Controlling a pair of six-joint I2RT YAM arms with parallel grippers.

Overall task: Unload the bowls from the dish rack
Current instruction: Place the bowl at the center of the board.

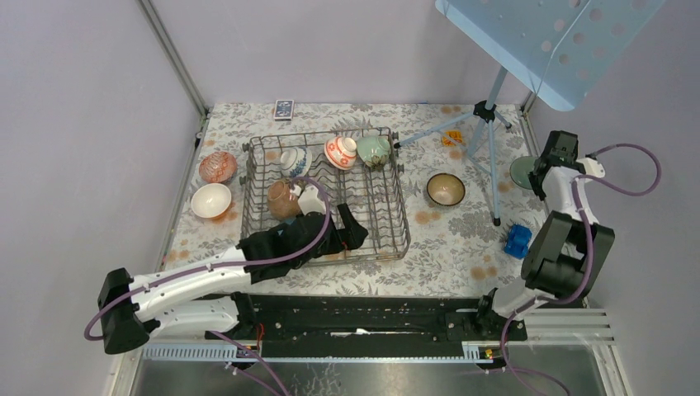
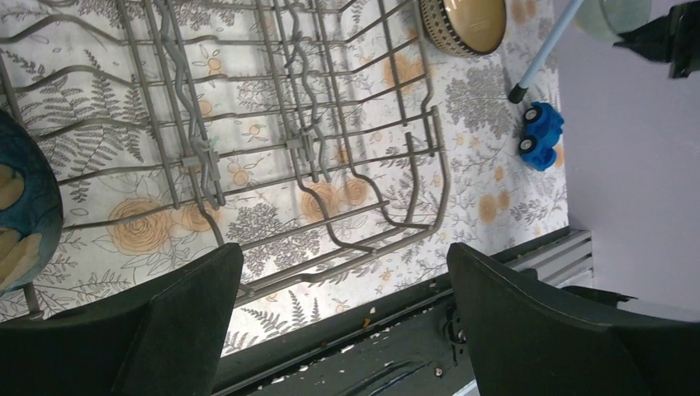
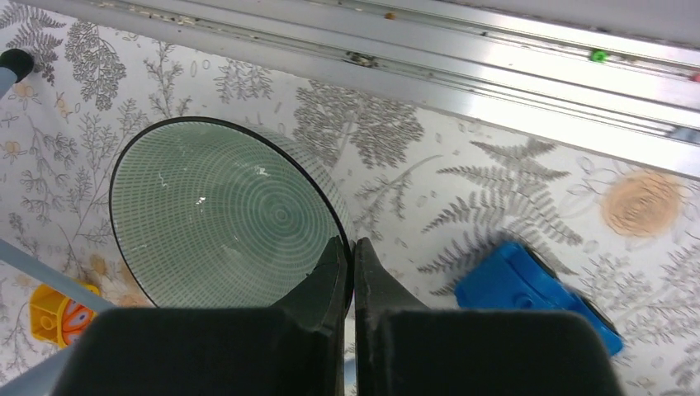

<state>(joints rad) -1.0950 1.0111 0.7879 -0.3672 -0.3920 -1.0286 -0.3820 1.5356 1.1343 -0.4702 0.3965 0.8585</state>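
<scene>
The grey wire dish rack [image 1: 388, 216] stands mid-table. In it are a brown bowl [image 1: 281, 199], a blue-and-white bowl [image 1: 295, 159], a red-and-white bowl [image 1: 340, 152] and a green bowl [image 1: 373, 150]. My left gripper [image 1: 353, 231] hovers over the rack's near part, open, with nothing between its fingers [image 2: 124, 330]. In the left wrist view the rack [image 2: 330, 165] lies below the gripper [image 2: 342, 280], with a blue-patterned bowl [image 2: 25, 214] at the left edge. My right gripper [image 3: 351, 247] is shut, its tips gripping the rim of a pale green bowl [image 3: 223, 214], held above the table.
A red patterned bowl [image 1: 218, 167] and a white bowl [image 1: 210, 200] sit left of the rack, a dark bowl [image 1: 445, 189] to its right. A tripod [image 1: 489, 132], a blue toy car [image 1: 517, 240] and a small dark box [image 1: 283, 109] are also on the floral cloth.
</scene>
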